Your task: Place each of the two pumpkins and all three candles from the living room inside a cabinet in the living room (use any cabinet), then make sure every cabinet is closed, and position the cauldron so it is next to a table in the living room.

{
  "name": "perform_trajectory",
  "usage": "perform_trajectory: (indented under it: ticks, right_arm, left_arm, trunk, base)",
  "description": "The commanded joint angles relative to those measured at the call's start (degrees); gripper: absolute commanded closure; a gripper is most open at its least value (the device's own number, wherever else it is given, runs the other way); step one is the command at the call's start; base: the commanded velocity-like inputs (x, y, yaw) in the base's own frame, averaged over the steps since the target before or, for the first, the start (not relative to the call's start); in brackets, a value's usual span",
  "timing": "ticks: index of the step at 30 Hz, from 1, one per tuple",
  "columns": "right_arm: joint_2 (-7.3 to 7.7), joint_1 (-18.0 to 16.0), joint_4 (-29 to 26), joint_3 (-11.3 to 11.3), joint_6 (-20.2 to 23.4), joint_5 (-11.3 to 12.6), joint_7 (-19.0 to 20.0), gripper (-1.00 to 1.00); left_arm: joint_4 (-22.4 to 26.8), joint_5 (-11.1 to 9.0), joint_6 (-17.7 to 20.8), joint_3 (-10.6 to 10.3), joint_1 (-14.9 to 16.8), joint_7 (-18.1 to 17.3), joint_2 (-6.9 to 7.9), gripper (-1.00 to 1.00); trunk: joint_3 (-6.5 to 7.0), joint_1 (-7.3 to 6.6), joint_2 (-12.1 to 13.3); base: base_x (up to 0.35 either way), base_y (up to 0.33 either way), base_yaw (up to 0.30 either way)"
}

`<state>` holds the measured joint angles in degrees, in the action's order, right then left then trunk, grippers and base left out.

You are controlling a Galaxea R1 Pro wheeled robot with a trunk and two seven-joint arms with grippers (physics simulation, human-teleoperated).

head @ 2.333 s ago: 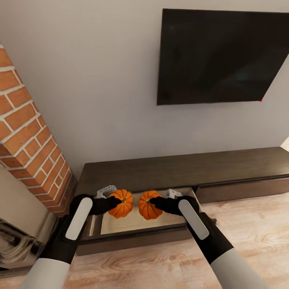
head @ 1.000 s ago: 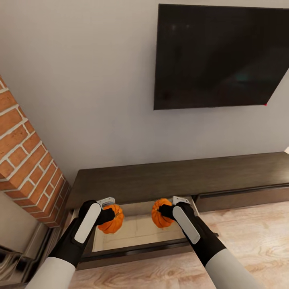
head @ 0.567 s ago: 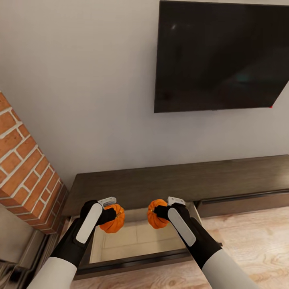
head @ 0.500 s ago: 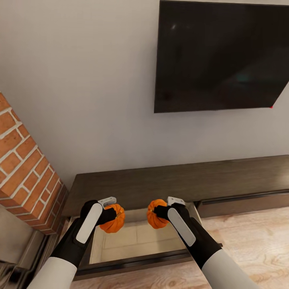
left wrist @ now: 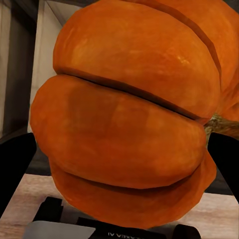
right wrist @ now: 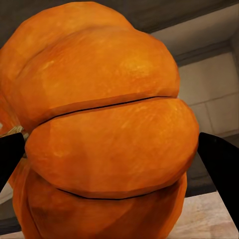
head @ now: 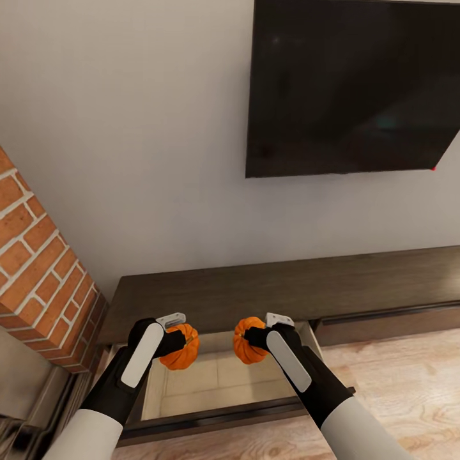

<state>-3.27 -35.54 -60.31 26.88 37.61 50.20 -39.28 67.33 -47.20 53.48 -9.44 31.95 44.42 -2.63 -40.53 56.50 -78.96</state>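
Left hand (head: 174, 340): closed around the left pumpkin (head: 181, 346), black fingers (left wrist: 17, 167) pressed to both sides of it; held above the left part of the open drawer.
Right hand (head: 250, 337): clamped on the right pumpkin (head: 245, 341), fingers (right wrist: 221, 159) against its flanks; held above the right part of the same drawer.
Left pumpkin: bright orange, ribbed, up in the air over the pale drawer floor; a brownish stem (left wrist: 221, 124) pokes out at one side in the left wrist view.
Right pumpkin: bright orange, ribbed, likewise off the drawer floor, a short way apart from the left one.
Cabinet (head: 287, 287): long, low, dark-brown wooden unit set against the wall; its left drawer (head: 217, 383) is pulled out toward the robot and shows a pale beige inside, while the drawer front (head: 390, 322) to the right is flush and closed.
Cabinet top: bare dark wood.
Television (head: 351, 86): large black screen mounted on the grey wall above the cabinet.
Brick column (head: 45, 255): red brick with pale mortar, standing at the cabinet's left end.
Floor (head: 409, 383): light wood planks in front of the cabinet.
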Motion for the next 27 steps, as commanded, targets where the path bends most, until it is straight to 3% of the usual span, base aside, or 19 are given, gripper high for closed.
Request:
perform_trajectory:
  ticks: [1,12,18,27]
  right_arm:
    - [0.01,-0.1,-0.1,0.1,0.0,0.5,-0.6,1.0]
    - [0.01,-0.1,-0.1,0.1,0.1,0.5,-0.6,1.0]
    - [0.01,-0.1,-0.1,0.1,0.5,0.6,-0.7,1.0]
    - [0.01,-0.1,0.0,0.1,0.8,0.6,-1.1,1.0]
  left_arm:
    - [0.0,-0.5,0.1,-0.1,0.0,0.6,0.0,1.0]
    - [-1.4,-0.4,0.0,0.2,0.0,0.5,0.07,1.0]
    - [-5.1,-0.5,-3.3,-0.1,0.0,0.4,0.08,1.0]
    - [-6.4,-0.5,-4.4,-0.1,0.0,0.3,0.12,1.0]
  trunk:
    - [-0.23,0.22,-0.4]
    - [-2.21,2.64,-4.9]
    - [-3.29,3.96,-7.3]
    - [-4.9,5.93,-10.9]
  base:
    - [0.0,0.0,0.0]
    - [0.0,0.0,0.0]
    - [0.0,0.0,0.0]
    - [0.0,0.0,0.0]
